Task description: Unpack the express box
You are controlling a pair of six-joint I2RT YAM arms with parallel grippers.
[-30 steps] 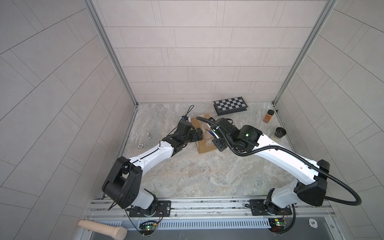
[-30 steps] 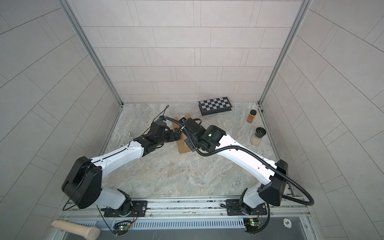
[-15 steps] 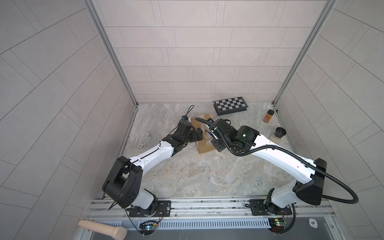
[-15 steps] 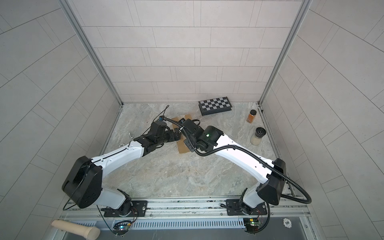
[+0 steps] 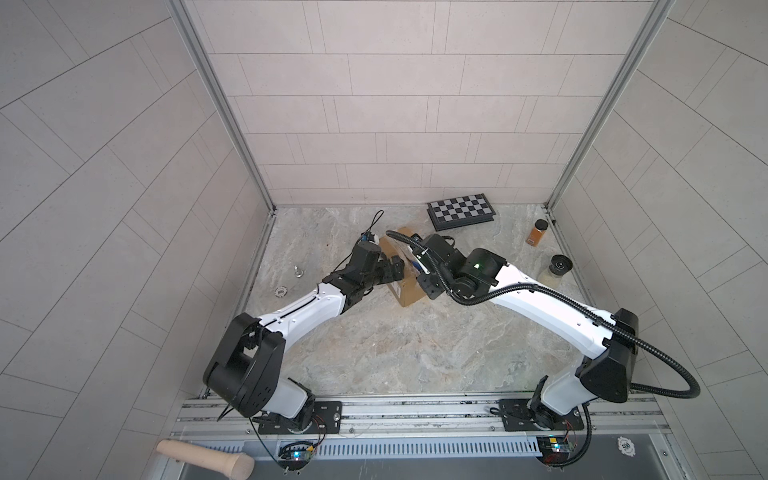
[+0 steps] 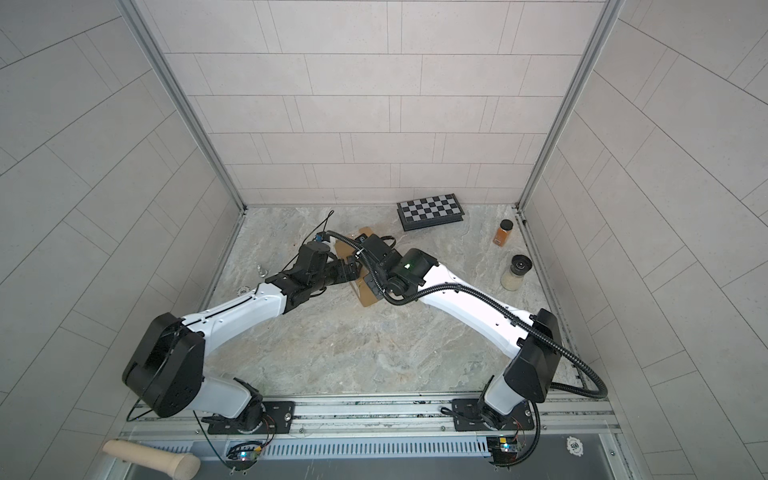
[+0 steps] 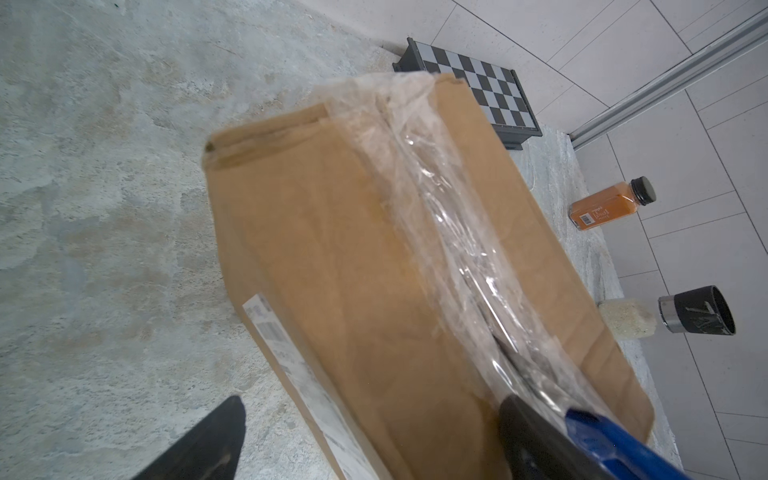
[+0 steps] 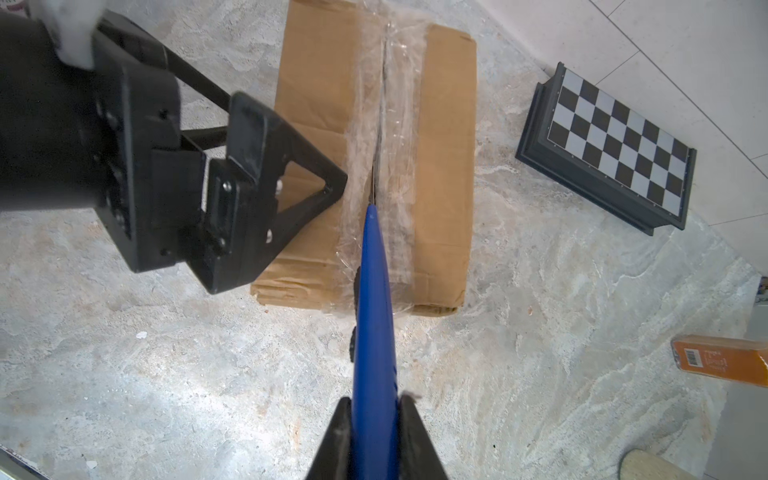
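Hidden in both top views: most of the express box [image 5: 409, 287], under the two wrists, with only brown parts toward 6 and 12 o'clock showing. Lies flat, just to 11 o'clock of the middle of the counter [image 5: 395, 349]. Flaps shut under wrinkled clear tape [image 7: 436, 216], so nothing of the contents to see. Pale label [image 7: 286, 353] on one side, print too blurred to read.

Clamped in the right pincer [image 8: 374, 403], jaws nearly together on it: a blue-handled cutter [image 8: 374, 299]. Thin blade [image 8: 376, 166] along the tape seam – cannot tell whether on the tape or under it.

Spread wide and gripping nothing: the left pincer [image 7: 370, 415]. One finger [image 8: 253, 133] over the box top just beside the seam, contact hard to judge. The other finger [image 7: 212, 444] off the labelled side, over bare counter, its base cut off by the frame edge.

At 1 o'clock by the back wall: a checkered case [image 5: 461, 211], closed. At 2 o'clock: a jar [image 5: 539, 231] of orange powder, black cap. Toward 3 o'clock: a grinder [image 5: 557, 272], black top, pale grains in its clear lower part.

Against a second ago – right wrist a touch farther toward 9 o'clock. Box turned a little, left arm nearly as before.
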